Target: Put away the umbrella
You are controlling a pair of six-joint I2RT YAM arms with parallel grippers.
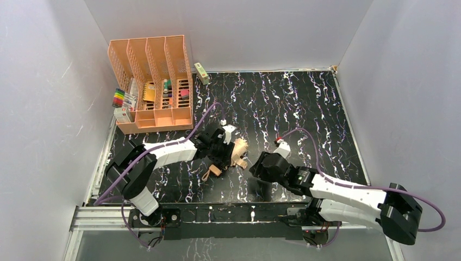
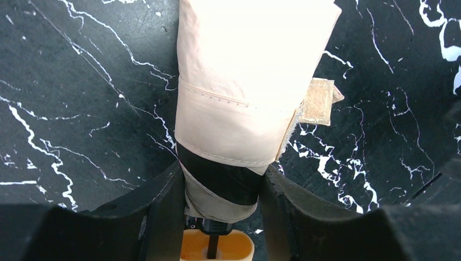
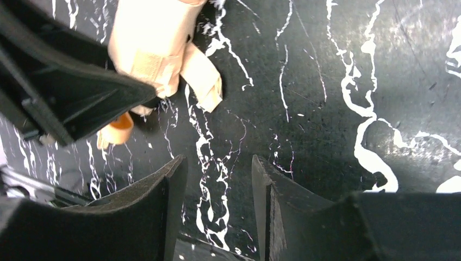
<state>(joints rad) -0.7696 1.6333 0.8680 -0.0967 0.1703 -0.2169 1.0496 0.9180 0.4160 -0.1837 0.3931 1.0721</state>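
**Umbrella held at mid-desk.** The left claw point(image 2: 220, 187) pinches the folded umbrella point(image 2: 244, 103) near its handle point(image 2: 239, 249) end, at the middle of the black marbled desk point(image 1: 304, 109). Whether the bundle rests on the surface or hangs just above it cannot be told. The right claw point(image 3: 217, 174) hangs spread and empty over bare desk just beside it.

The strap point(image 2: 322, 100) juts out unfastened and looks the likeliest trouble. It could snag on a finger, or let the folds spring apart if the bundle is lifted by one end. The smooth cloth may also slide through the grip.

The slotted organizer point(image 1: 152, 81) stands well apart at the far left, hard against the walls. The desk between lies open, with wide free room to the right and the far side.
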